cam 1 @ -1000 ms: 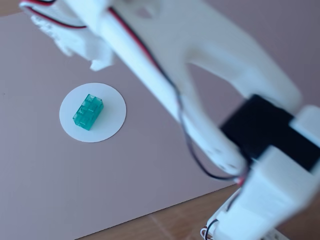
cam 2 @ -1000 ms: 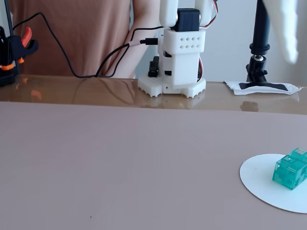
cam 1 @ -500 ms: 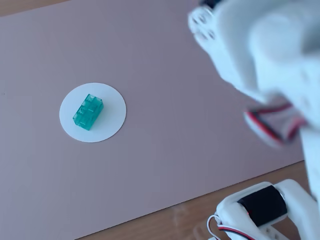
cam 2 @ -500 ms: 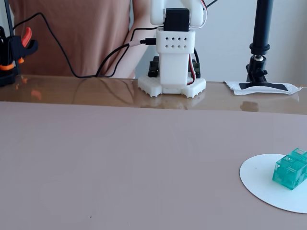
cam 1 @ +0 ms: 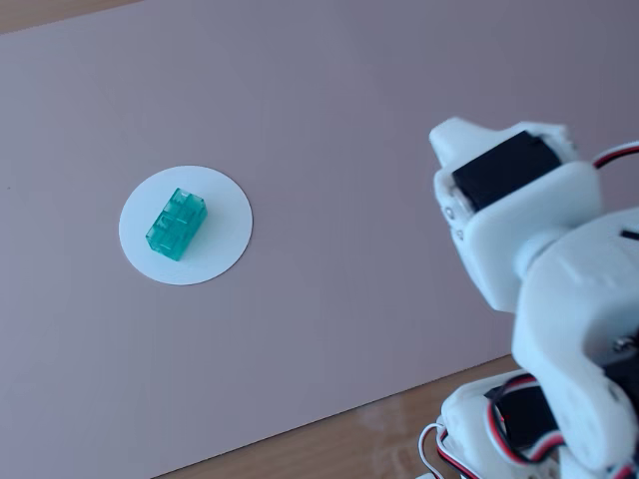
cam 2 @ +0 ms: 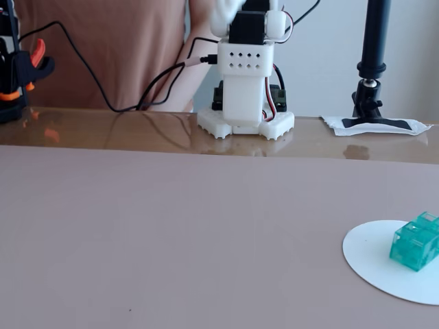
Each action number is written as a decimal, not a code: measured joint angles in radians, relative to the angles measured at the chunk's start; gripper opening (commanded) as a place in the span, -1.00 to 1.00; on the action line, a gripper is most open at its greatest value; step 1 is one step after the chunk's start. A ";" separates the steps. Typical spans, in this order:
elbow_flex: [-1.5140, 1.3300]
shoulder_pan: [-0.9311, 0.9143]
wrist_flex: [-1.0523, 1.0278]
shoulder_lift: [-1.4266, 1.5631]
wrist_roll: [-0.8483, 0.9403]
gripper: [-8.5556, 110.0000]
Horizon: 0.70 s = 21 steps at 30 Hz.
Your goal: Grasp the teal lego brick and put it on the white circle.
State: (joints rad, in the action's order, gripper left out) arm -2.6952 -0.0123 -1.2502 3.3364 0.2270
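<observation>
So the teal lego brick [cam 1: 177, 224] is sitting right on the white circle [cam 1: 222, 247], a bit left of the disc's center in a fixed view, lying flat with studs up. In a fixed view from the front it's on the disc at the right edge of the pinkish table [cam 2: 171, 233]. The white arm [cam 1: 544, 299] is folded back well away from it. The claw is visible in a fixed view, and it's closed.
</observation>
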 measured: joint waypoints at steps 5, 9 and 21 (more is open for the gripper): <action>-0.167 0.000 0.040 0.011 -0.017 -0.86; -0.270 0.000 0.058 0.011 -0.034 -0.86; -0.360 0.014 0.067 0.012 -0.040 -0.86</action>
State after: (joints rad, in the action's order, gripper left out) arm -3.0557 0.0015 -1.1827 3.3487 0.1871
